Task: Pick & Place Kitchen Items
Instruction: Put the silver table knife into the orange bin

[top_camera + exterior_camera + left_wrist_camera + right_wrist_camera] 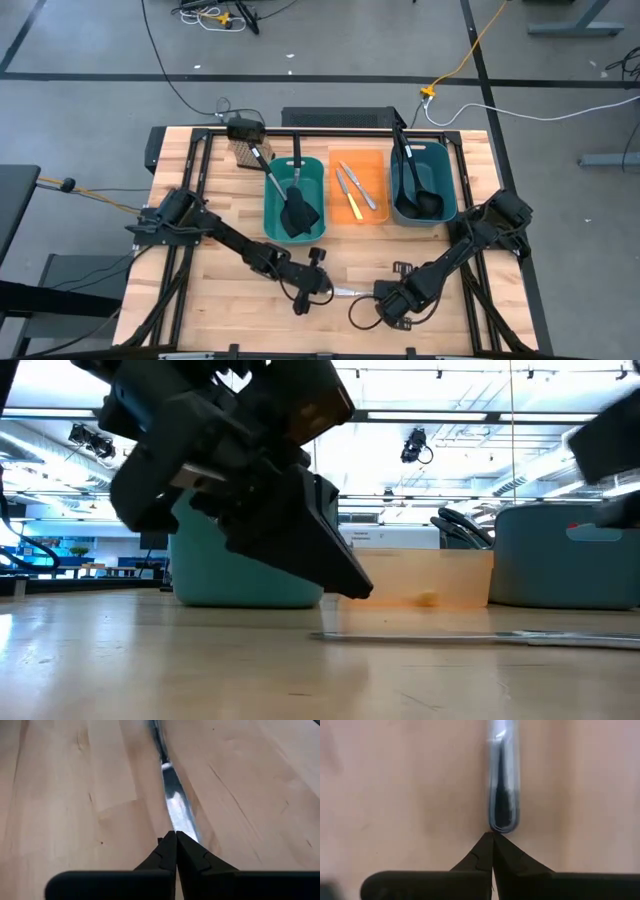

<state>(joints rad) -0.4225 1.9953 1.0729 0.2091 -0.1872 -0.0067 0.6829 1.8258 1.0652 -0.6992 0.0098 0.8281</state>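
knife: lies flat on table, near front edge, btwn the two grippers; well apart from the bins.
axis: runs left-right across table; blade end toward left arm, handle end toward right, I judge.
left gripper: clenched, empty, tips at blade end.
right gripper: clenched, empty, tips just at handle end.
next: open one gripper wide, straddle knife across its width, press low to the wood, then close; thin & flat, so may slip.
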